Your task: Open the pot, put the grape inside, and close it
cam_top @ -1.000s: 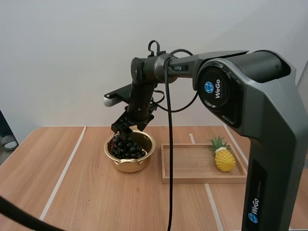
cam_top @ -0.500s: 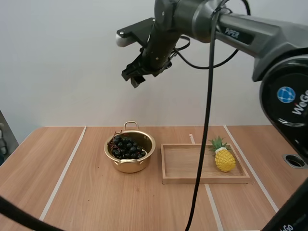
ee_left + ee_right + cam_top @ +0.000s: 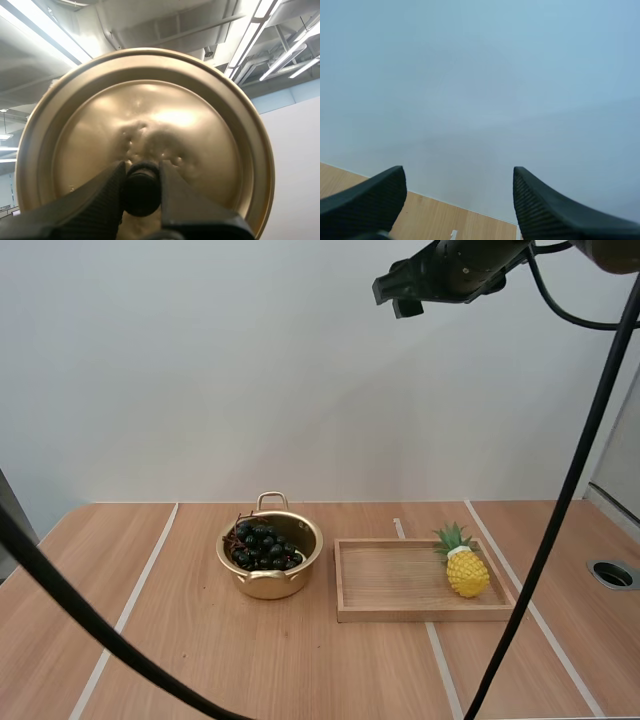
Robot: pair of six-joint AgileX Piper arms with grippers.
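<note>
A gold pot [image 3: 250, 582] stands lidless on the table, left of centre, with a dark bunch of grapes [image 3: 264, 546] lying inside it. My right gripper [image 3: 397, 296] hangs high above the table, up and to the right of the pot. In the right wrist view this gripper [image 3: 458, 172] is open, its fingers wide apart with nothing between them, facing the wall. My left gripper [image 3: 141, 170] is shut on the black knob [image 3: 142, 192] of the gold lid [image 3: 150, 110], which it holds up in the air.
A wooden tray [image 3: 400, 585] lies just right of the pot, with a yellow toy pineapple [image 3: 466, 568] at its right end. A round hole [image 3: 612, 574] sits in the table near the right edge.
My right gripper has risen from just over the pot to high up on the right, its fingers open. The grapes stay in the pot.
</note>
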